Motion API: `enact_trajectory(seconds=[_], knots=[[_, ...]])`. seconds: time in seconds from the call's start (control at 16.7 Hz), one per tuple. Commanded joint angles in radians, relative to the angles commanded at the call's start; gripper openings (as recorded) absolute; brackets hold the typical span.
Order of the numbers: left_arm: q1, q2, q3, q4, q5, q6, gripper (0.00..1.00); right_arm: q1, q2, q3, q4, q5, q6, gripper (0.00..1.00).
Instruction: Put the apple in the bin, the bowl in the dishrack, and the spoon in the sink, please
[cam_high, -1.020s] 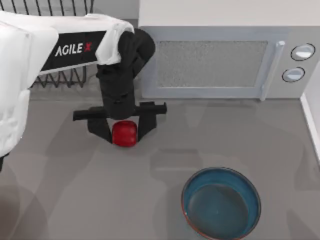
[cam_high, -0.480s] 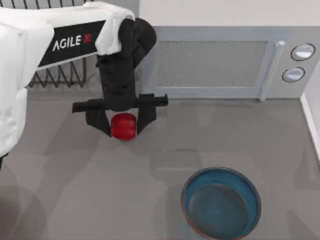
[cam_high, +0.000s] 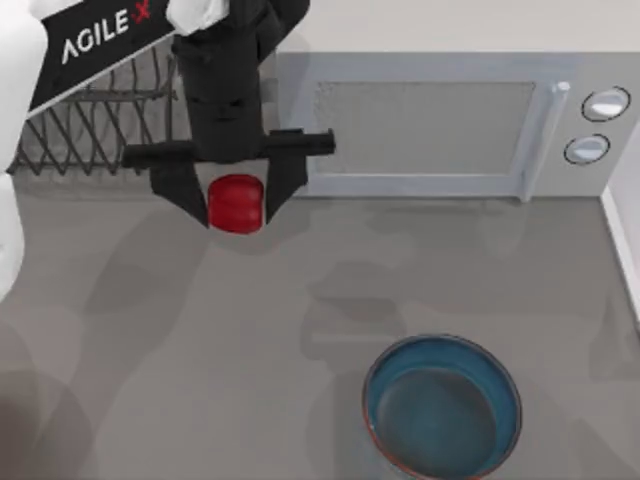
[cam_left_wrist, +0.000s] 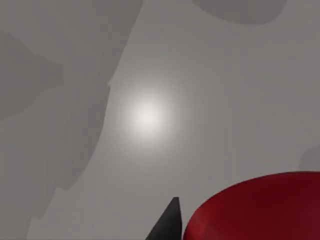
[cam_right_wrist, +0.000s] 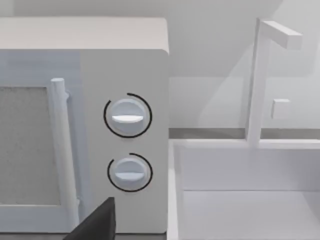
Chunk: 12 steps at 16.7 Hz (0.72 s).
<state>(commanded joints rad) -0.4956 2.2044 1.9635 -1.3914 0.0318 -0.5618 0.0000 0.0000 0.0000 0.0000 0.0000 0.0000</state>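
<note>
The left claw (cam_high: 236, 200) grips the apple (cam_high: 236, 203) between its fingers, held above the table (cam_high: 150, 380) just in front of the dishrack (cam_high: 95, 120), the bowl (cam_high: 442, 405) well apart.

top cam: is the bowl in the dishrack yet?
No, the bowl sits on the table at the lower right, far from the dishrack at the upper left.

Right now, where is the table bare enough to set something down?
Free: grey table left of the wide blue-teal bowl, and the strip between bowl and white microwave. Crowded: the back left, where the left gripper holds the red apple beside the dark wire dishrack.
</note>
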Motion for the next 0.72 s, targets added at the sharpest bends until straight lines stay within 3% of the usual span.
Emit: enact_trajectory(seconds=[0.36, 0.72], knots=[[0.028, -0.030, -0.035, 0.006, -0.002, -0.026, 0.00, 0.000, 0.000, 0.000, 0.000, 0.000, 0.000, 1.00], [0.255, -0.356, -0.318, 0.022, -0.017, -0.265, 0.00, 0.000, 0.000, 0.000, 0.000, 0.000, 0.000, 1.00]])
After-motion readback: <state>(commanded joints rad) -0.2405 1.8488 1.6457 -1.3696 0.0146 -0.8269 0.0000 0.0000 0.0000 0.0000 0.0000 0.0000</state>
